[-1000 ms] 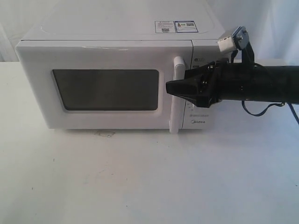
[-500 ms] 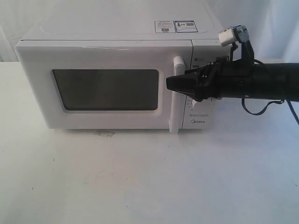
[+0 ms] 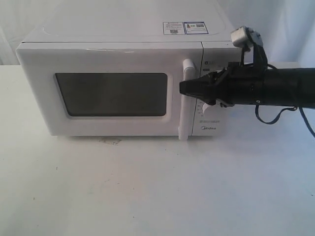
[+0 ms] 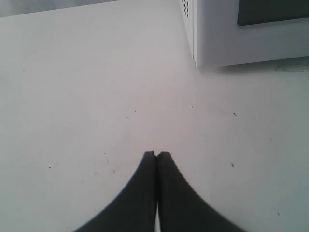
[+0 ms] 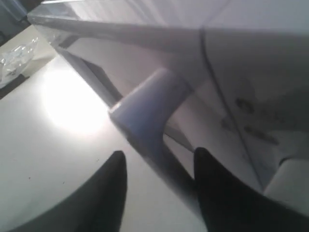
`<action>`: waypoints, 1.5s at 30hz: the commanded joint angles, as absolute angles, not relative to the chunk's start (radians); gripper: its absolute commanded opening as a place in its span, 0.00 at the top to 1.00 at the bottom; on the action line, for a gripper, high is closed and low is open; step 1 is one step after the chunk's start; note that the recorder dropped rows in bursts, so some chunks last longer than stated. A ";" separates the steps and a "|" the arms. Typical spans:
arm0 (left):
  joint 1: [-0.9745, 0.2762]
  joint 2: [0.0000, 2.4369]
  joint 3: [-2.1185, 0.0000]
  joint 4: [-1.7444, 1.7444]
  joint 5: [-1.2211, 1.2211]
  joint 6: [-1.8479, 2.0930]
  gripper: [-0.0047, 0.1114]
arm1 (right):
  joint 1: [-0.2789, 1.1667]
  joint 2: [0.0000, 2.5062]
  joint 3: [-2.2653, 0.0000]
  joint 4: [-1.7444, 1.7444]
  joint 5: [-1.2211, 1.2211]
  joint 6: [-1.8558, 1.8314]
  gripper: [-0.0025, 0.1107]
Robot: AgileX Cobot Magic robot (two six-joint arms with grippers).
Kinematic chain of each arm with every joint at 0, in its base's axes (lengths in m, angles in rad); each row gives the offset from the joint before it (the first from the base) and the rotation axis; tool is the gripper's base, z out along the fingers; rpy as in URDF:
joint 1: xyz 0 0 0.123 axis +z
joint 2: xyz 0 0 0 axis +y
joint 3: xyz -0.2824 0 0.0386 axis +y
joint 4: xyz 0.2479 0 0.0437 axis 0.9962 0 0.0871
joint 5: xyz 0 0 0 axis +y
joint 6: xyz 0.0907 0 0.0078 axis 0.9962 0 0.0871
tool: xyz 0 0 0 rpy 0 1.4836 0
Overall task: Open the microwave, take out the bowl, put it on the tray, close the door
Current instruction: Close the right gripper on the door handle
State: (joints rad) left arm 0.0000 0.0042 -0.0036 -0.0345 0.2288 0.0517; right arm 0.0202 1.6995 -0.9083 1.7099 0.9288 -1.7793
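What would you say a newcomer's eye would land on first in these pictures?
The white microwave sits at the back of the table, its door shut. The right gripper reaches in from the right, jaws open either side of the door's vertical handle. The left gripper hangs shut above the table.

The brand name "Midea" is printed in grey low on the control panel (image 3: 210,123) of the microwave (image 3: 98,29). Two stickers (image 3: 185,27) on its top carry print too small to read.
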 commanded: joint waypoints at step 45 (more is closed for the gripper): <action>-0.001 0.000 0.000 -0.037 0.233 0.049 0.96 | 0.040 1.685 -0.966 1.744 1.087 -2.038 0.72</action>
